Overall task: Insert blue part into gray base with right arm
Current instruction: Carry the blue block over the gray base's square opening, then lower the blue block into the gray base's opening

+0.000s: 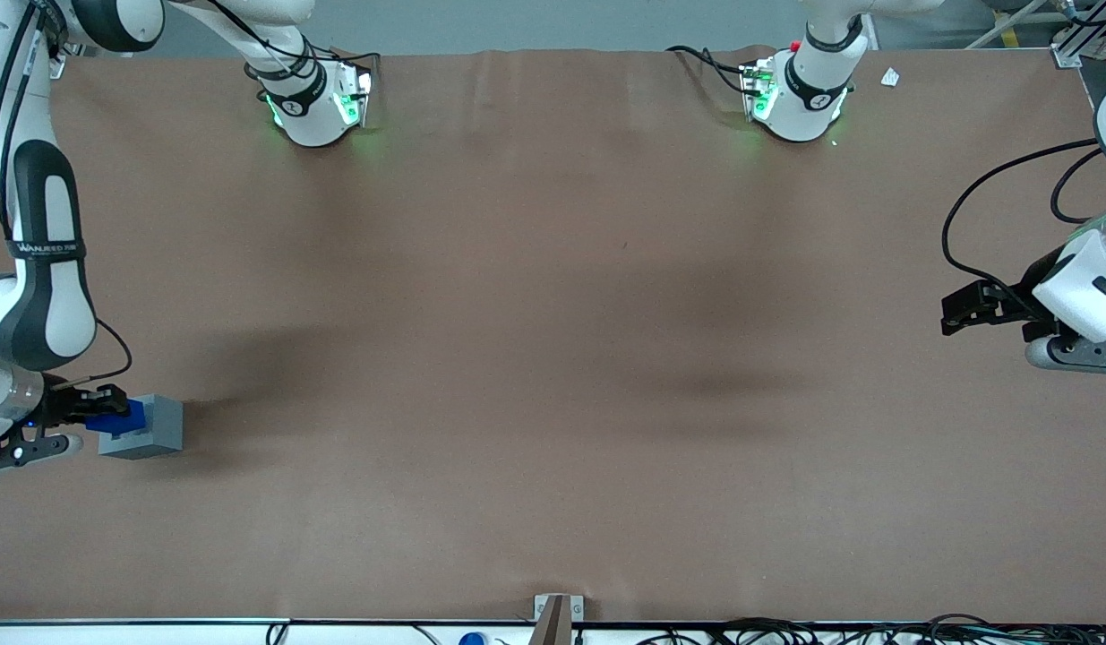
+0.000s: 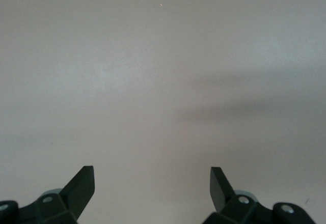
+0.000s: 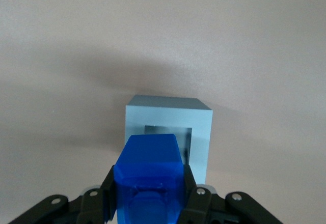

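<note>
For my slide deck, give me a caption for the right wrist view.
Pincer shut on the blue part, lined up just before the gray base recess.

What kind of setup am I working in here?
Likely a robotics lab bench: a brown mat-covered table, arm bases bolted to it, cables along its edge. The gripper holds the blue part at the gray base.

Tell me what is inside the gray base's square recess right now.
The light gray box-shaped base shows a dark recess, largely covered by the bright blue plastic block the right arm's hand grips before it. Whether the block's tip has entered cannot be seen.
</note>
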Controlling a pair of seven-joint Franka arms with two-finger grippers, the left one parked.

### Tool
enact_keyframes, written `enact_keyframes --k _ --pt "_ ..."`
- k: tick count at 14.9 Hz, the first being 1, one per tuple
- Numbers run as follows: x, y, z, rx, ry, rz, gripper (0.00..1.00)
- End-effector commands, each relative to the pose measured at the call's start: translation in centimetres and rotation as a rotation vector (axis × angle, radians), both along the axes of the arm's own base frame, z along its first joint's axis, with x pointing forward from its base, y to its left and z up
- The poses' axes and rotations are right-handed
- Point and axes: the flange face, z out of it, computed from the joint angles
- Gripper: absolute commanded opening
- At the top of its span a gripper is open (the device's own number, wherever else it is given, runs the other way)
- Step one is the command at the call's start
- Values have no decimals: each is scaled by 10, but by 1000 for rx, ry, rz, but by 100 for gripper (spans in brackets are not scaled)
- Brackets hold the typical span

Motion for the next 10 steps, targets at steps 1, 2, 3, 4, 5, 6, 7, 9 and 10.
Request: enact_keyframes --k 1,2,3,4,5,6,7,9,10 --pt "7 -7 -5 -7 -24 12 0" --pt "7 -7 -6 -7 -23 14 0" --pt "7 -8 -6 -7 -23 15 0" --pt "6 -11 -6 -8 -22 16 0" --pt "5 -14 -9 -7 -20 21 0" --pt "4 -18 -9 -7 -20 20 0" --pt "3 -20 -11 -6 -17 17 0" --pt "3 -21 -12 -2 -16 5 0" --pt "3 -20 -12 4 -18 -3 0"
